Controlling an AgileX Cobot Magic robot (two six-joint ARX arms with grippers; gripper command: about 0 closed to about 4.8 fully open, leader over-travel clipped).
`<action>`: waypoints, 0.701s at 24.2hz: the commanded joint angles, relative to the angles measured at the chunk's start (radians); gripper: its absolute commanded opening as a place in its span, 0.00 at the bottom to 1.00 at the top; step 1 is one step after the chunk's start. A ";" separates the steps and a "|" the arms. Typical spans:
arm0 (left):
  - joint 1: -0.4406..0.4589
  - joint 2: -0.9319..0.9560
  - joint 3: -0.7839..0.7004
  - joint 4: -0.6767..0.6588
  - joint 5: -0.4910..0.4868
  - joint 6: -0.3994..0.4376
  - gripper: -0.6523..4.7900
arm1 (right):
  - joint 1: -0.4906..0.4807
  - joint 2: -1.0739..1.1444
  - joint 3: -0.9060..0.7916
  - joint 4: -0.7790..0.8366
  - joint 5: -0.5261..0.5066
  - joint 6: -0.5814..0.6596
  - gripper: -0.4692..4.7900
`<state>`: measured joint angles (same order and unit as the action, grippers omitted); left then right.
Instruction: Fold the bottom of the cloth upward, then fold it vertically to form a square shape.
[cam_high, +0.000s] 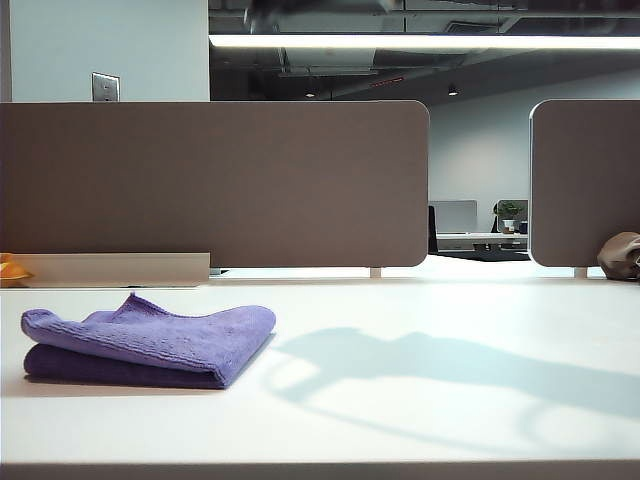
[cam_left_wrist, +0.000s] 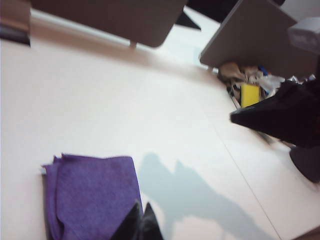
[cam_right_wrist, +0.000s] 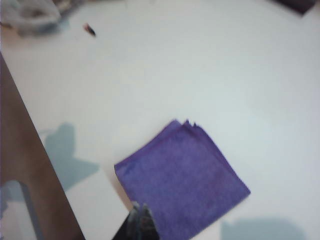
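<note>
The cloth (cam_high: 150, 345) lies folded into a neat square on the left of the tabletop (cam_high: 420, 420). Left tool (cam_left_wrist: 141, 220) and right tool (cam_right_wrist: 141, 220) hover above it, both clenched, empty. Best lift clear without snagging an edge.

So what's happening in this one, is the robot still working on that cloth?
The purple cloth lies on the white table, folded into a compact, roughly square stack with layered edges. Neither arm holds it. Both wrist views look down on it from above: the left gripper and right gripper are shut and empty, clear of the cloth. The folding looks done.
</note>
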<state>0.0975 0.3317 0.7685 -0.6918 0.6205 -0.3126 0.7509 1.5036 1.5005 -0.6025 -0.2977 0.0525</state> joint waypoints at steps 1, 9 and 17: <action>0.001 -0.065 0.002 0.013 -0.024 -0.002 0.11 | 0.001 -0.090 -0.079 0.107 0.008 -0.004 0.08; 0.002 -0.169 0.002 -0.013 -0.068 -0.001 0.11 | 0.002 -0.330 -0.302 0.272 0.019 0.006 0.08; 0.002 -0.217 0.002 -0.049 -0.125 -0.002 0.11 | 0.002 -0.558 -0.457 0.316 0.158 0.026 0.08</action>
<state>0.0975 0.1169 0.7685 -0.7471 0.5098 -0.3122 0.7521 0.9730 1.0519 -0.3134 -0.1726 0.0700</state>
